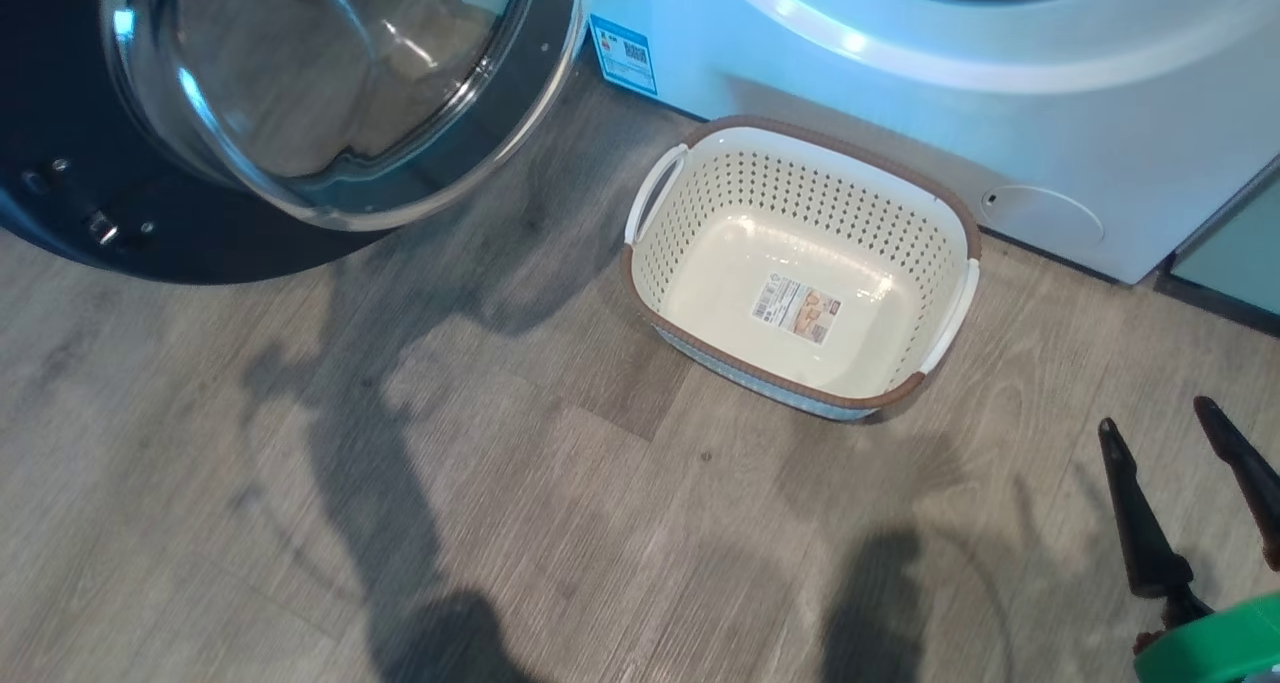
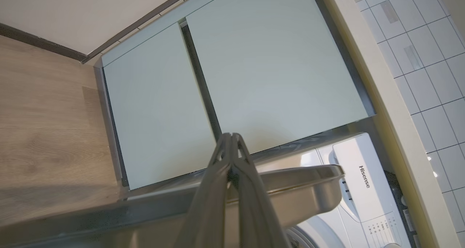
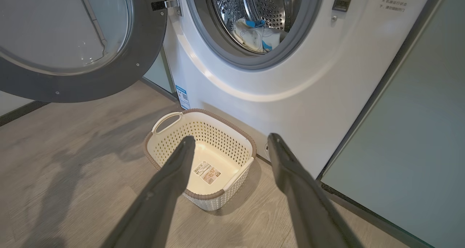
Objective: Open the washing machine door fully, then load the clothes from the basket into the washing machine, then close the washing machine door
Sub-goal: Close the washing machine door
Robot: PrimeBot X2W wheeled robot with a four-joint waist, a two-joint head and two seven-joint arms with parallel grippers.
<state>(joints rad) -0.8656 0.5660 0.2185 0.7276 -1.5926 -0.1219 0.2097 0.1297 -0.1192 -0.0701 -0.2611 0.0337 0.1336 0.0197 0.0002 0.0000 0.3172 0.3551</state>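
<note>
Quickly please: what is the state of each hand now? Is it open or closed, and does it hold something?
Left hand: closed, nothing held.
Right hand: open, nothing held.

floor: grey wood planks; cabinets: pale green; wall tiles: white

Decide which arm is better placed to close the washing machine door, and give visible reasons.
Left, probably. The washing machine door hangs open on the robot's left, and the left gripper, shut, sits by a silvery rim, likely the door's. The right gripper, open, is to the right of the basket.
</note>
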